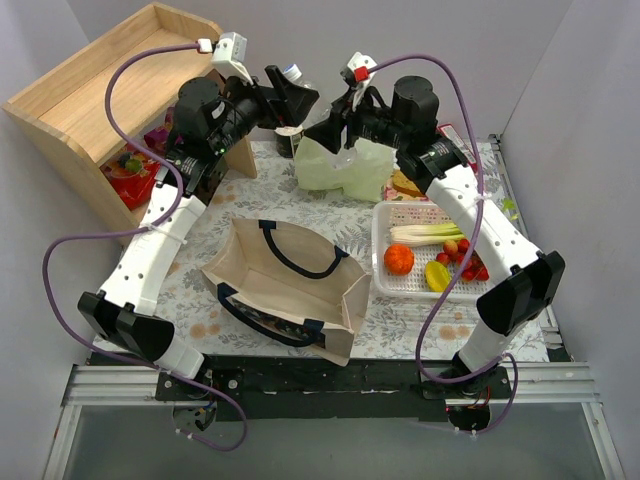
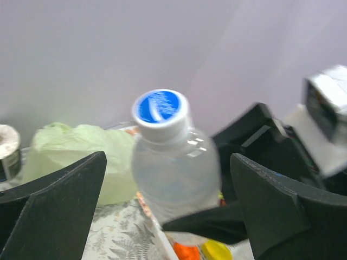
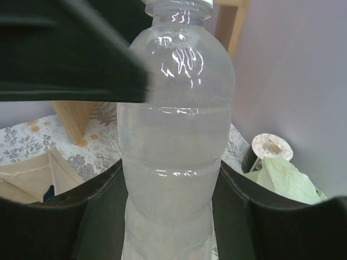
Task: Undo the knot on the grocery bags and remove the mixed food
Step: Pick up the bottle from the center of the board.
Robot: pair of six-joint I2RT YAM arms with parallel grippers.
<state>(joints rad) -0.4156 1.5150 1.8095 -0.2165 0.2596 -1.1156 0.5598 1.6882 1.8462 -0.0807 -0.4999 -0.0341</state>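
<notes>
Nearest the arm bases, the beige canvas tote (image 1: 285, 262) lies open-mouthed on the floral worktop (image 1: 200, 290), its navy straps (image 1: 300, 262) slack across the opening. Just right of it sits the white slotted basket (image 1: 379, 250). It holds 1 orange fruit (image 1: 398, 259), 1 yellow pepper (image 1: 437, 275), a cluster of strawberries (image 1: 466, 262) and a bundle of pale green stalks (image 1: 425, 233).

Farther back, the pale green plastic bag (image 1: 325, 168) lies crumpled on the worktop, under and just behind the right arm's wrist. I cannot tell whether its knot is tied. A black-and-white tape roll (image 1: 288, 140) stands just left of the bag.

Above these, both arms meet at a clear bottle (image 3: 173, 141), which is held upright in the air. The right jaws are closed on its lower body. In the right wrist view their 2 fingers (image 3: 81, 222) press against both sides with no gap. The left jaws stand wide around the bottle's shoulder. In the left wrist view its fingers (image 2: 54, 206) are well apart, with open space on each side of the bottle.

The white cap (image 2: 160, 107) carries a blue disc with a white swirl. It is blurred and no lettering can be read. The bottle's body shows no label.

At the far left stands a wooden shelf (image 1: 90, 95), with red snack packets (image 1: 130, 180) in its lower compartment.
</notes>
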